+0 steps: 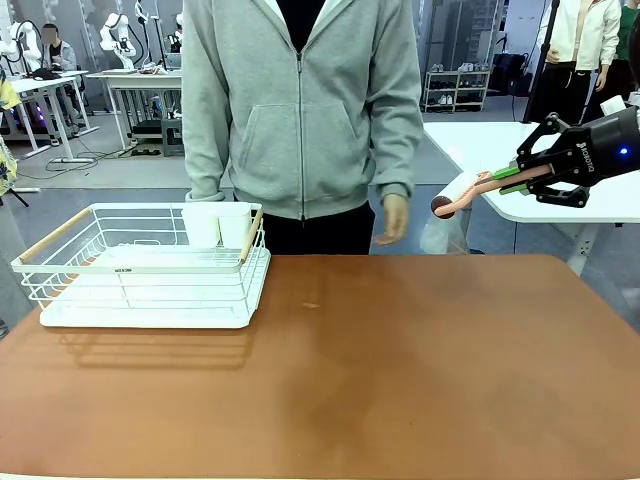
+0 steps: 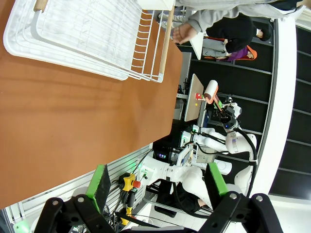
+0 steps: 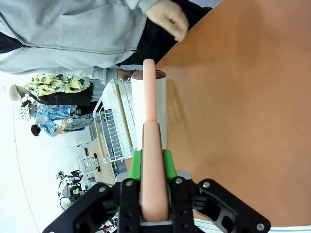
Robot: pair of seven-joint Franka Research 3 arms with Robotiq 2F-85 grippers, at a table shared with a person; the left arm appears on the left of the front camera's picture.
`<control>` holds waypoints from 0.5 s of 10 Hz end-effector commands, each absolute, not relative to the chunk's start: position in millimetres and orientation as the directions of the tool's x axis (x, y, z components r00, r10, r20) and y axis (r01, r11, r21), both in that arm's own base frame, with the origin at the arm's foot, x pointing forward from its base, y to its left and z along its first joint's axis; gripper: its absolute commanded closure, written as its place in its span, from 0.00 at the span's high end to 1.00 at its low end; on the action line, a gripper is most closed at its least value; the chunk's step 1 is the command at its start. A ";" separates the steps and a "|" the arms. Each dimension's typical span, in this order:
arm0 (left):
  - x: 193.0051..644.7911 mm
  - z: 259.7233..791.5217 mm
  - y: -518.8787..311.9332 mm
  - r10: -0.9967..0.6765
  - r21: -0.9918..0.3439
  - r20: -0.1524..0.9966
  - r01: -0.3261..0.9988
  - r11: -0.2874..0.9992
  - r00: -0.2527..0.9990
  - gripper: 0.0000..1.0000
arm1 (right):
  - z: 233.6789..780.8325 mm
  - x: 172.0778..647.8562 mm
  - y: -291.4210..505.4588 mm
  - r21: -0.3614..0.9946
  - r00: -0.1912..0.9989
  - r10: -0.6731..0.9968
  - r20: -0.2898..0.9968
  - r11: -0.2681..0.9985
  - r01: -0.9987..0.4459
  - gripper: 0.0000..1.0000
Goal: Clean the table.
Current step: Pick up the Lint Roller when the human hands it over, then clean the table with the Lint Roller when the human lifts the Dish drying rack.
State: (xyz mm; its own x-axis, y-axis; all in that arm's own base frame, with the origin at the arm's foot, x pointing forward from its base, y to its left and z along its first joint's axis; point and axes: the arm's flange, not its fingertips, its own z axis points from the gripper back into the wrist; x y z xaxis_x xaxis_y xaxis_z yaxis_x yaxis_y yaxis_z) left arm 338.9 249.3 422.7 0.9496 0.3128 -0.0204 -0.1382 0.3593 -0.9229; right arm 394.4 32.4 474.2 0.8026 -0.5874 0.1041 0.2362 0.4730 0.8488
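Brown table [image 1: 400, 380] ahead; right claw [image 1: 518, 180] clamps lint roller [image 1: 462, 195] at 2 o'clock, left claw [image 2: 158, 183] gapes; best lower roll flat, press evenly.

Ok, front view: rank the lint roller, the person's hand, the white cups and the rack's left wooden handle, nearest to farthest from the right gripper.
1. Lint roller, held in the right gripper.
2. Person's hand, by the table's far edge, middle.
3. White cups, in the rack, left half.
4. Left wooden handle, far left.

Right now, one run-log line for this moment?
right gripper: shut on lint roller, held clear of table | left gripper: open | wire rack: table's left
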 end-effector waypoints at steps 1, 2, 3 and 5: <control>337.6 422.8 251.1 0.315 -0.923 -0.014 -0.133 0.361 0.949 1.00 | 474.6 393.9 34.8 0.846 0.806 -0.582 0.106 0.479 0.234 0.01; 337.6 422.8 251.1 0.315 -0.923 -0.014 -0.133 0.361 0.949 1.00 | 474.6 393.9 34.8 0.846 0.806 -0.582 0.106 0.479 0.234 0.01; 337.6 422.8 251.1 0.315 -0.923 -0.014 -0.133 0.361 0.949 1.00 | 474.6 393.9 34.8 0.846 0.806 -0.582 0.106 0.479 0.234 0.01; 337.6 422.8 251.1 0.315 -0.923 -0.014 -0.133 0.361 0.949 1.00 | 474.6 393.9 34.8 0.846 0.806 -0.582 0.106 0.479 0.234 0.01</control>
